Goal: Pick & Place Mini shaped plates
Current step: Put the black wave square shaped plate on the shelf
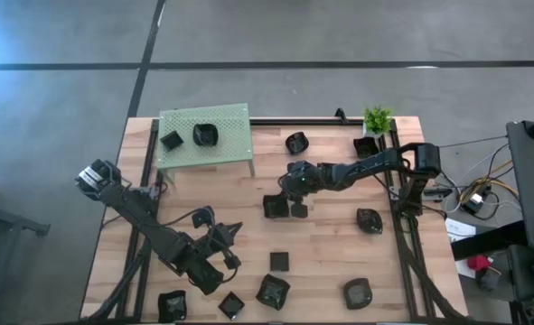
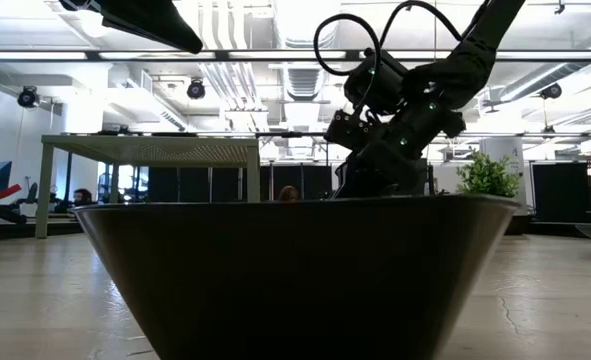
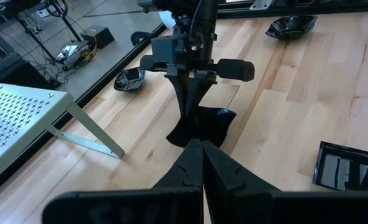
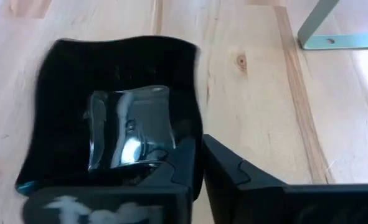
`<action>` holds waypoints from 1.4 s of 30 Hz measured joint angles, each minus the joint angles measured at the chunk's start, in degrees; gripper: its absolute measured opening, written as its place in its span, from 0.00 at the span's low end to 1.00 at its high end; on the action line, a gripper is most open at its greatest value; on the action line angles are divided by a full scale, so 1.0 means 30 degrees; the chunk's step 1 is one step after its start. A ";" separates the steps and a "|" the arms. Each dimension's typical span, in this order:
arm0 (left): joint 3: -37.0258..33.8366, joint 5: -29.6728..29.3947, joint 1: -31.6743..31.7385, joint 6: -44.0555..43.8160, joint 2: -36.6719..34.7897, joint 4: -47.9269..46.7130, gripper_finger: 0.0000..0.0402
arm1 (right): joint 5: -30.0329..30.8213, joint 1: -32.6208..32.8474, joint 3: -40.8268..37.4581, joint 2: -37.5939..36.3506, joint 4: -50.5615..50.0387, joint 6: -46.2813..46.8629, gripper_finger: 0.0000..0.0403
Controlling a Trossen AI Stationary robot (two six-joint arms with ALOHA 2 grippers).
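Two arms share the tabletop (image 1: 339,262), and the right one is at work. Nearest the camera in the low view, a black dish (image 2: 295,275) fills the lower frame. Beyond it, mid-frame in the high view, the right hand (image 1: 295,192) is down over a wavy-edged square dish at centre. In the right wrist view that dish (image 4: 109,118) lies just beside the fingers, and the hand (image 4: 196,168) is clenched, its inner finger (image 4: 177,165) over the dish's rim. Whether the rim is actually pinched I cannot tell; it looks like a grasp on the edge. The platform (image 1: 205,135) with two dishes on it lies upper left of the hand, so the carry should run that way. The left hand (image 1: 231,236), clenched and empty, waits at lower left, pointing toward the right one. More dishes are scattered along the lower and right edges.
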 joint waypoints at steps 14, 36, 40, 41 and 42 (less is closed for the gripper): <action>0.0000 -0.0541 0.0025 -0.0375 0.0000 0.0312 0.00 | 0.1933 0.0915 0.0052 -0.3456 -0.2038 -0.0036 0.02; 0.0008 -0.0344 0.2020 0.3015 0.0015 0.3826 0.20 | 0.8136 0.4634 0.0060 -0.7795 -0.2140 -0.0680 0.02; 0.0007 -0.0505 0.2764 0.4102 0.0015 0.5192 0.20 | 0.8313 0.4685 0.0060 -0.7657 -0.1932 -0.0687 0.02; 0.0012 -0.0537 0.3012 0.4085 0.0015 0.5429 0.20 | 0.8313 0.4701 0.0060 -0.7657 -0.1913 -0.0687 0.02; 0.0007 -0.0538 0.3275 0.4037 0.0015 0.5599 0.20 | 0.8313 0.4721 0.0060 -0.7657 -0.1858 -0.0710 0.02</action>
